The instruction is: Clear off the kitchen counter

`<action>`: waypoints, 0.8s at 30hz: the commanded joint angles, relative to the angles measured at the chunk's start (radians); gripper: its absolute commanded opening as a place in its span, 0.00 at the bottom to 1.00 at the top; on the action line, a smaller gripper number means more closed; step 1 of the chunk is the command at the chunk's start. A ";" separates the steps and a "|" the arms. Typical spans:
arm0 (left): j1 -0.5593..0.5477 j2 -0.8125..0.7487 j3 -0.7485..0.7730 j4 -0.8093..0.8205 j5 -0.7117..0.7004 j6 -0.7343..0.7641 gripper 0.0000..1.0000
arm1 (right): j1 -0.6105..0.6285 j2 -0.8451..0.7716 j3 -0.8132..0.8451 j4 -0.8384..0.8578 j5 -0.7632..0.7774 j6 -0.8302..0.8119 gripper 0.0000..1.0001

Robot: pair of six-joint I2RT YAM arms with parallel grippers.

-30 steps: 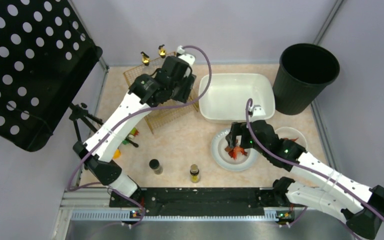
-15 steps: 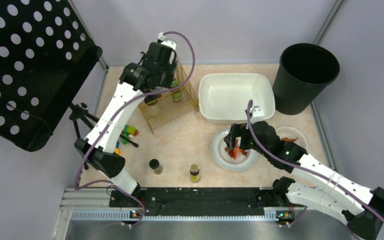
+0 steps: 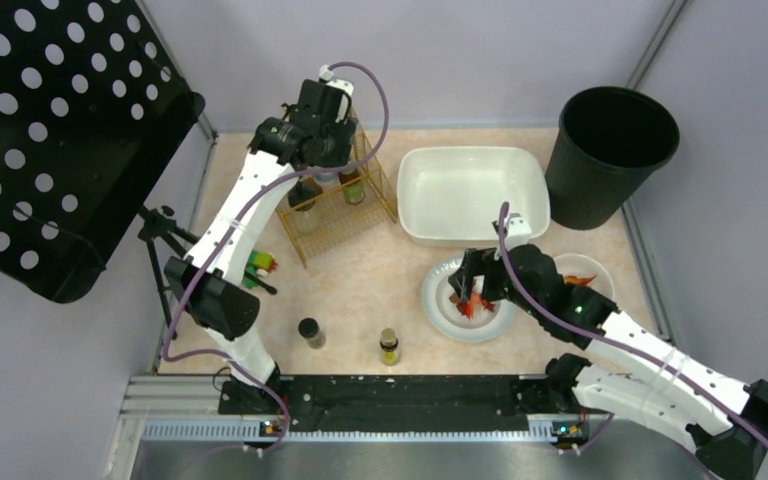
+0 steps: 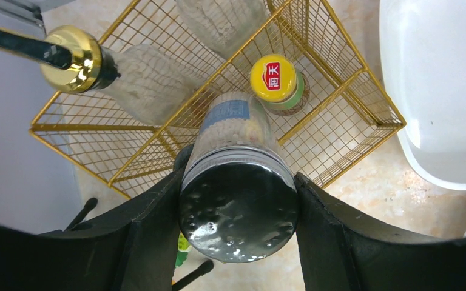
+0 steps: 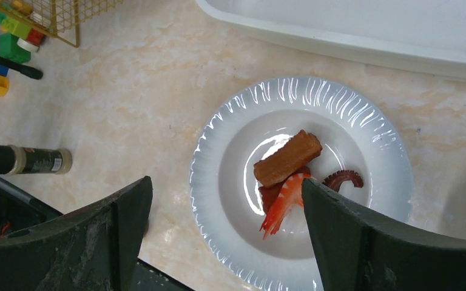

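Kitchen counter (image 3: 360, 280): rigid flat marble-look slab between grey walls. It lies level with its long axis left-right in the overhead view. Nothing on it to grab, the work is the loose items.

- The left gripper (image 4: 238, 206) is clamped on a jar (image 4: 233, 130) over the gold wire rack (image 4: 340, 79) at the counter's back-left.
- The jar looks like glass with a dark shiny end cap, so likely rigid, smooth and slippery, moderate weight, and breakable if dropped.
- The fingers hold it on opposite sides just below the cap, which is a sensible place.
- The jar's long axis runs along the wrist camera's line of sight, cap toward the camera and base toward the rack. Can't tell whether the base is inside a compartment or resting on a wire.
- A yellow-capped bottle (image 4: 274, 77) and a gold-capped bottle (image 4: 76, 59) stand in the rack just beside it, so there's some knock risk.
- The right gripper (image 5: 227, 206) has its jaws wide apart, holding nothing, above the white plate (image 5: 352, 145) with food scraps (image 5: 288, 157).
- The plate is stiff, glossy and likely fragile, so grip it at the rim.
- A white tub (image 3: 470, 195) and a black bin (image 3: 615, 150) sit behind the plate.
- Two small bottles (image 3: 310, 331) stand near the front edge.
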State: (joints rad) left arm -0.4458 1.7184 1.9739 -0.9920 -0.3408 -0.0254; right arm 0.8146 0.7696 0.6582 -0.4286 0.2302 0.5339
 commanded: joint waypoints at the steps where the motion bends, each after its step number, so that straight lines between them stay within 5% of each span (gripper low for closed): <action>1: 0.024 0.013 0.020 0.122 0.027 -0.009 0.00 | -0.006 -0.034 -0.013 0.032 -0.008 -0.019 0.91; 24: 0.098 0.160 -0.054 0.157 0.082 -0.094 0.00 | -0.006 -0.070 -0.049 0.042 -0.022 -0.014 0.91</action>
State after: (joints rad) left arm -0.3557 1.8896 1.9347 -0.9325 -0.2333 -0.0879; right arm 0.8146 0.7250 0.6147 -0.4187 0.2142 0.5243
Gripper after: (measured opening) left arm 0.654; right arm 0.915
